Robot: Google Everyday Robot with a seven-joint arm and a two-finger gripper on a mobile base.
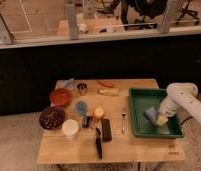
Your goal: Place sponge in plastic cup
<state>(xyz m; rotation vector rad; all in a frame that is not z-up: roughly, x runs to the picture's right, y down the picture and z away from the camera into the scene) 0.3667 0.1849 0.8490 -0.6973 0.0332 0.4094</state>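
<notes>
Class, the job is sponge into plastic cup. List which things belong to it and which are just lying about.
Job: sponge, in green tray; plastic cup, on table; gripper, low in tray by sponge.
Lying about: white cup, metal cup, red bowl, fork, pale cloth.

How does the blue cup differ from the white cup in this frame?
The blue cup is light blue and stands mid-table; the white cup is white, looks a bit wider, and stands nearer the front edge, beside the dark bowl. Both are round, upright and apart from the gripper, which is over in the green tray by the sponge.
</notes>
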